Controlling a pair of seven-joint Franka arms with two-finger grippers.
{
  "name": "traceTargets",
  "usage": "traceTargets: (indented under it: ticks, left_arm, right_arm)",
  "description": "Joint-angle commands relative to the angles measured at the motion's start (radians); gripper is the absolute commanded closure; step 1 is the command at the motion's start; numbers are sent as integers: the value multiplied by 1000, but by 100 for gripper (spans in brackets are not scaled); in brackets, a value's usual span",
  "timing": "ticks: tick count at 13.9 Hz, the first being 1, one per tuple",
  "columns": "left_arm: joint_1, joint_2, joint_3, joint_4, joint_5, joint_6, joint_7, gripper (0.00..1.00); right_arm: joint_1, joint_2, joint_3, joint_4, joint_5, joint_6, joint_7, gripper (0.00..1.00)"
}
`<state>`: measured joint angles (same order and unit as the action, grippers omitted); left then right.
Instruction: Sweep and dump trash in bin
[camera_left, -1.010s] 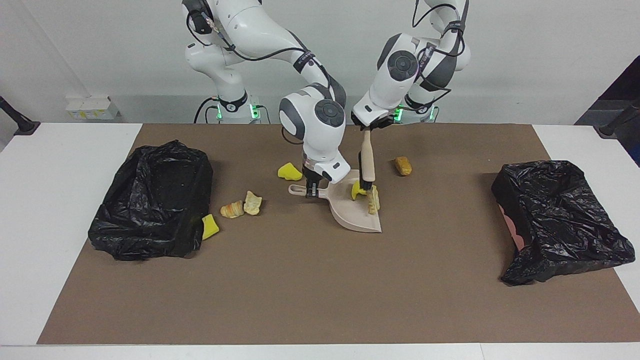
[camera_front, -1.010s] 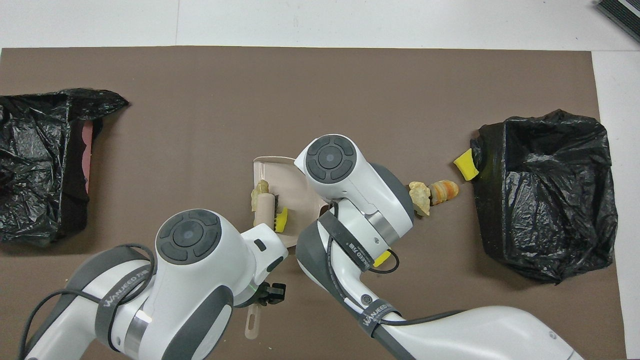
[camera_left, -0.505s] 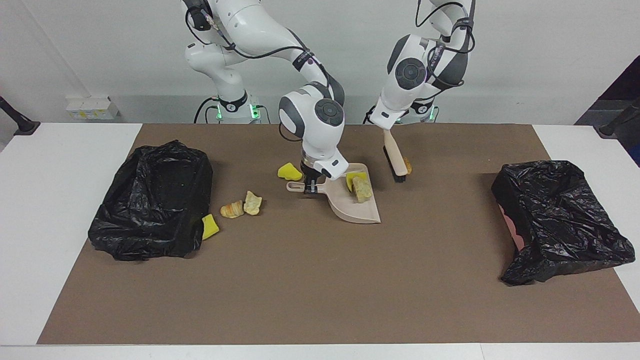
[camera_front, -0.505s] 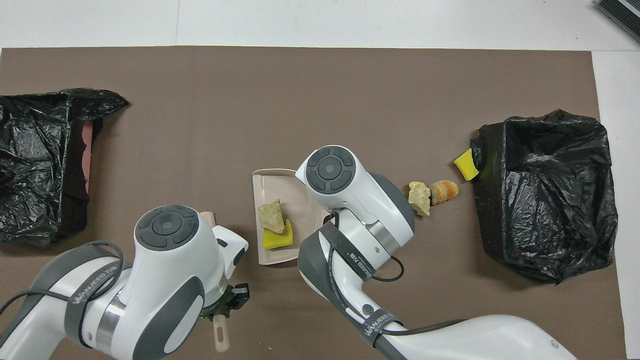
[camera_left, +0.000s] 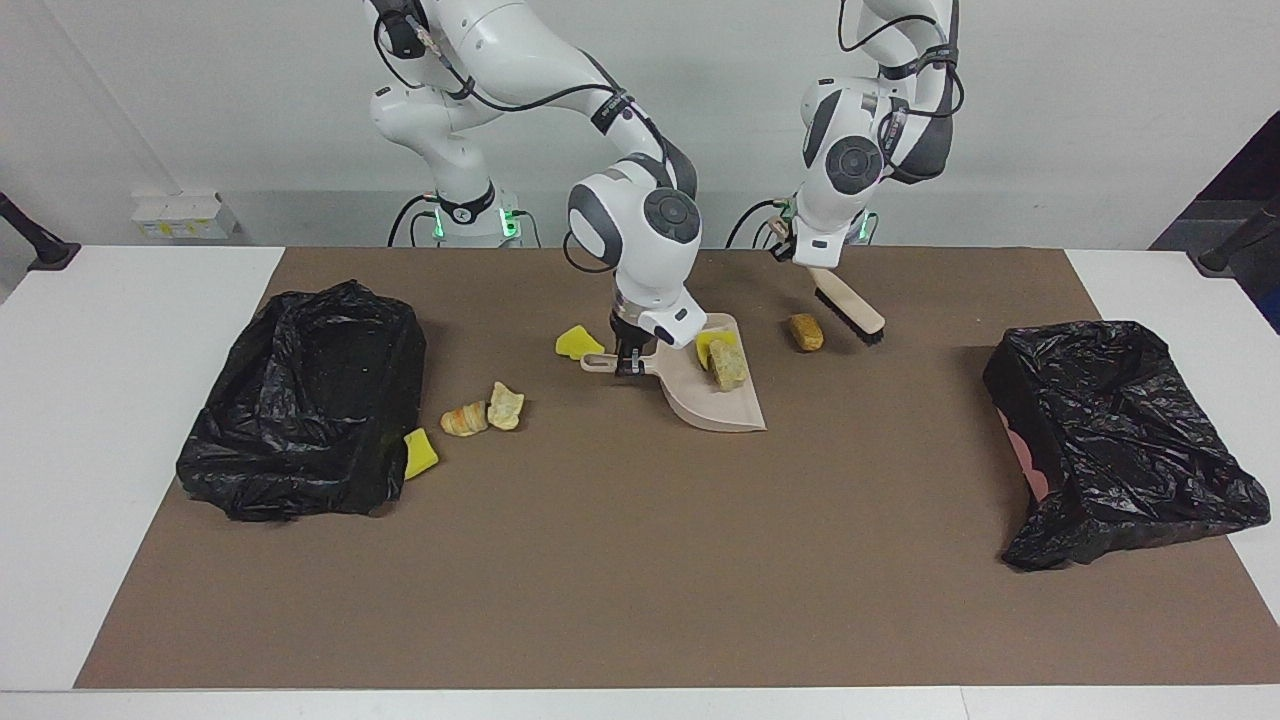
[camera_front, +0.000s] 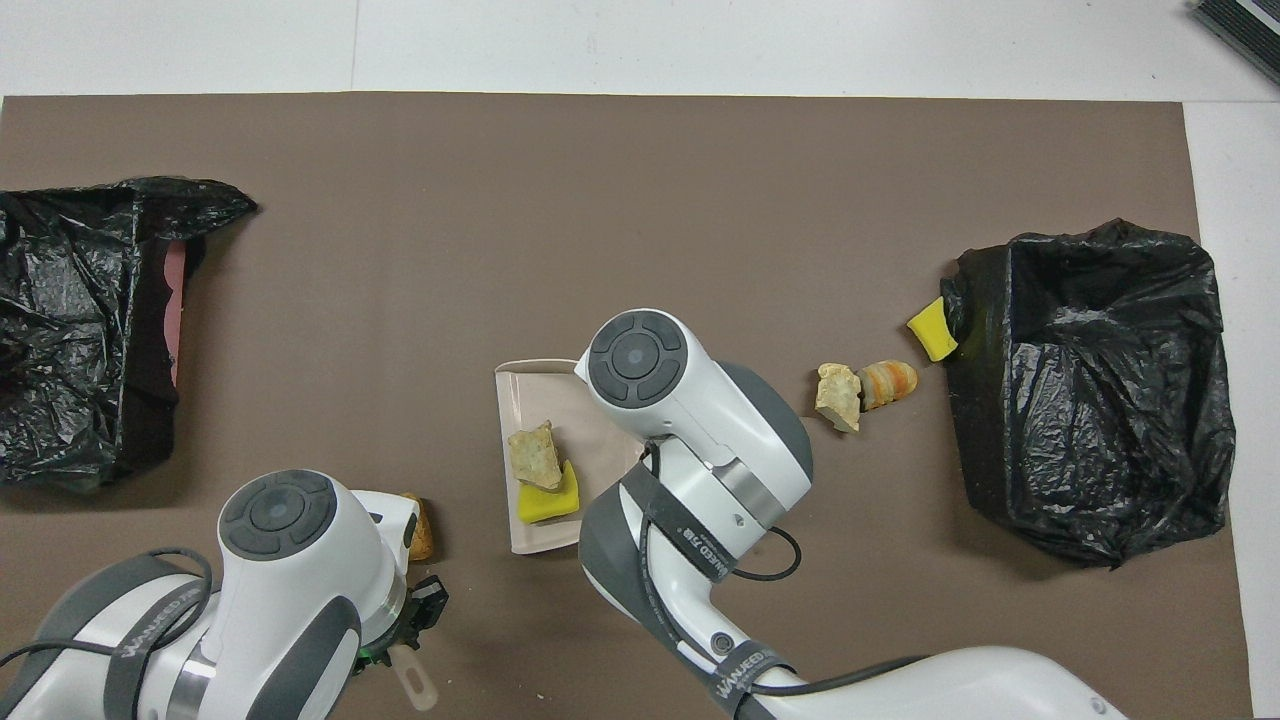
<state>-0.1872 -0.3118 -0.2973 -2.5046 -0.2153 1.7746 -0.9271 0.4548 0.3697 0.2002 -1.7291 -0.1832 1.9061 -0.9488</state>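
- Two black-bagged bins are sitting at the ends of the brown mat: one bin (camera_left: 300, 400) at the right arm's end, the other bin (camera_left: 1120, 440) at the left arm's end.
- The right gripper (camera_left: 628, 358) is clamping the beige dustpan (camera_left: 715, 400) by its handle, with a yellow sponge chunk (camera_left: 707, 347) and a bread piece (camera_left: 729, 365) riding inside.
- The left gripper (camera_left: 797, 248) is gripping the brush (camera_left: 848, 305), which is hanging tilted just beside a tan bread lump (camera_left: 804, 332).
- Trash left on the mat: a yellow chunk (camera_left: 578, 343) by the handle, two bread bits (camera_left: 485, 413) and a sponge (camera_left: 420, 453) against the bin.
- I'd keep the pan's lip flat on the mat and drag the brush low, bristles flicking that lump in rather than over it.
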Motion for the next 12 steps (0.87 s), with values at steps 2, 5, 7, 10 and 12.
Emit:
traceTargets:
  ticks: [2,5,7,10,12]
  left_arm:
    - [5,28,-8,-36,-21,135,-41,100]
    - [-18,92,-14,-23,-91,290,-19,100]
    - [-43,141,-17,-4,-91,339,51,100]
    - [-67,193,-32,41,-91,489,60,100]
    - [-67,232,-46,107,-90,476,109,100]
  right_arm:
    - [24,-32,4,-27,-16,-12,-19,100]
    - [28,-32,5,-26,-15,-2,-16,100]
    - [30,-31,5,-26,-9,5,-15,100]
    - [54,-12,5,-24,-7,42,51,100]
    - [56,-2,5,-21,-5,62,58,100]
